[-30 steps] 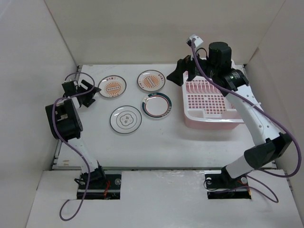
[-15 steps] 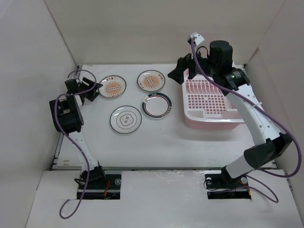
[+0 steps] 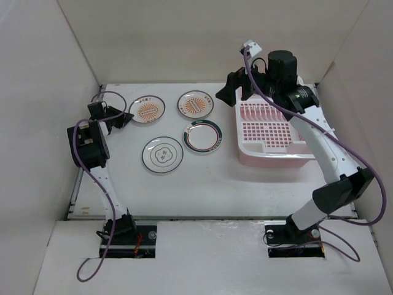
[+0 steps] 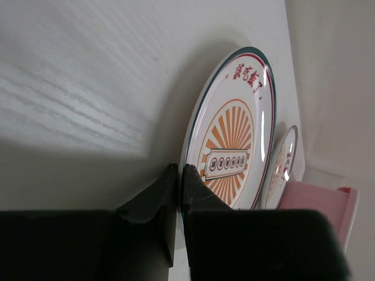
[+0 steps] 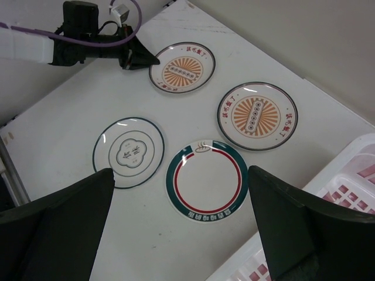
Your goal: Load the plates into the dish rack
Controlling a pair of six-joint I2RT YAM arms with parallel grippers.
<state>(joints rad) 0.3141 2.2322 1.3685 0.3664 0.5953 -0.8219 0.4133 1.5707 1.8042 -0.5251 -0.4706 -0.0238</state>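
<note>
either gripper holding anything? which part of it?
Yes: the left gripper pinches the leftmost sunburst plate by its rim. The right gripper is open, holding nothing.

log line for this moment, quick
left hand: shut on rim of far-left sunburst plate | right hand: open, empty, raised near dish rack | dish rack: empty

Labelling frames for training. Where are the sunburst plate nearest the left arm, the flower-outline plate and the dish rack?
left sunburst plate (image 3: 147, 109), top view, its orange centre.
flower-outline plate (image 3: 163, 154), top view, its middle.
dish rack (image 3: 273, 160), top view, its near pink wall.
</note>
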